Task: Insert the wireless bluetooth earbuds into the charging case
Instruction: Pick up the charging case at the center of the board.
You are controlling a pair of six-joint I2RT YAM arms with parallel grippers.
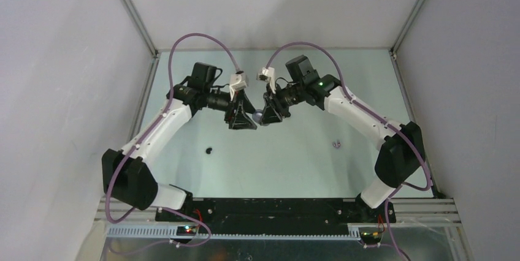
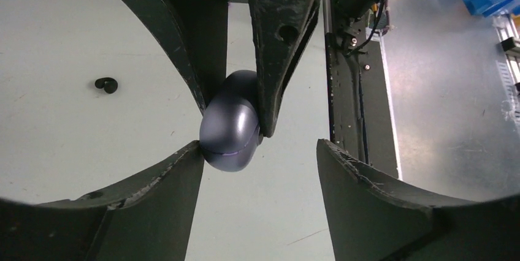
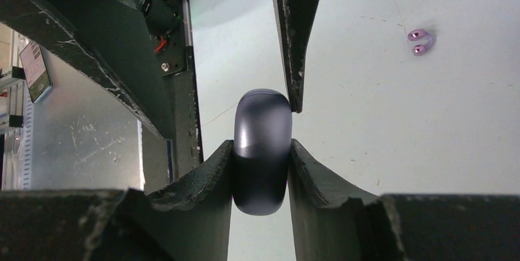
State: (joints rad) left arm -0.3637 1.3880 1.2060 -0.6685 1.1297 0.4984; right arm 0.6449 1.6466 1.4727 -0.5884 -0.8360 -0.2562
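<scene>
Slate-blue and glossy, the rounded charging case [image 3: 262, 126] sat pinched in our right tool [image 3: 260, 146]; we saw our left tool [image 2: 259, 144] spread, one finger touching it.

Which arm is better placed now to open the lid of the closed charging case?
Left, probably. The right gripper is clamped on the dark blue-grey oval charging case, steadying it, while the left gripper is open around its free end, one finger touching.
</scene>
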